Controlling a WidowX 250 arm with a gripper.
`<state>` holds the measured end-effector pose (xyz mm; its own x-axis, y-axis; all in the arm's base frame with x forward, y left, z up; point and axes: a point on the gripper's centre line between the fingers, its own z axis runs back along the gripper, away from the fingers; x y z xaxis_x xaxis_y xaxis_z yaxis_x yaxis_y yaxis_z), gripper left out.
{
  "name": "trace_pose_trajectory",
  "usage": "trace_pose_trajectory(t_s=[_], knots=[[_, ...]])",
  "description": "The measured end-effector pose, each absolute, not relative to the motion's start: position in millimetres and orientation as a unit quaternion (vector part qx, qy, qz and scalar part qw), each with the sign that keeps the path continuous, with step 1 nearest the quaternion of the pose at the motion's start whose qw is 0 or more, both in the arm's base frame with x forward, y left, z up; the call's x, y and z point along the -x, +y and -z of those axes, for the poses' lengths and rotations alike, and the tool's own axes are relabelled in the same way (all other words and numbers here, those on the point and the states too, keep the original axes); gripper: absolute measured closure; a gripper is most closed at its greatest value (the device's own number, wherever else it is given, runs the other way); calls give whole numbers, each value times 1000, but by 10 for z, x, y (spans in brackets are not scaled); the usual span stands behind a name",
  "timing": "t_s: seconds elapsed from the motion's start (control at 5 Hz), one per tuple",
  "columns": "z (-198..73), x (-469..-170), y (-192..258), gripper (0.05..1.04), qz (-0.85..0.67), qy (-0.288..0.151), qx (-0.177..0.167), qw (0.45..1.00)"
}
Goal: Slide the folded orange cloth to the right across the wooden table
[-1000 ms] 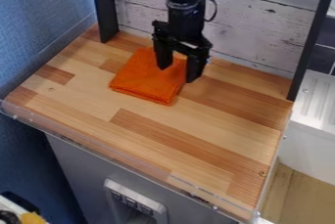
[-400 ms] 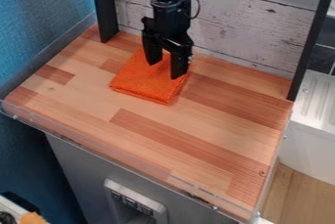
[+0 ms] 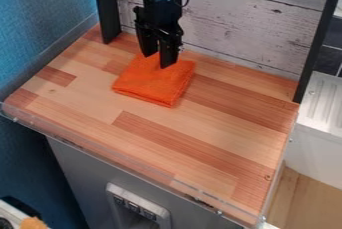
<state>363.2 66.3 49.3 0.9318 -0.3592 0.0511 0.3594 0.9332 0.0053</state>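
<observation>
The black gripper (image 3: 159, 62) hangs over the back part of a folded orange cloth (image 3: 152, 83), its two fingers pointing down with a narrow gap between them. Nothing is held in that gap. The cloth lies flat on the wooden tabletop (image 3: 194, 123), toward the back left. Whether the fingertips touch the cloth or hover just above it, I cannot tell.
Behind the work surface stands a whitewashed plank wall (image 3: 240, 28), with a black post (image 3: 106, 8) at its left and another (image 3: 315, 43) at its right. A clear low edging (image 3: 120, 160) runs along the table's front. A white ridged surface (image 3: 324, 103) adjoins at right.
The gripper has moved left and toward the back over the cloth, and its fingers have come closer together. The cloth has stayed in place.
</observation>
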Motion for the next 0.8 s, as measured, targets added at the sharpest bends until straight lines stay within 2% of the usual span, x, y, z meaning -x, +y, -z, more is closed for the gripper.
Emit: trace_pose_trajectory(t_s=[0.2, 0.4, 0.6, 0.8], knots=[[-428, -3636, 692, 669, 188, -15, 6, 982], [-375, -3642, 698, 894, 189, -8, 8, 982], [-324, -3630, 729, 1008, 187, 0, 7, 982], [-311, -3634, 754, 1017, 182, 5, 7, 983]])
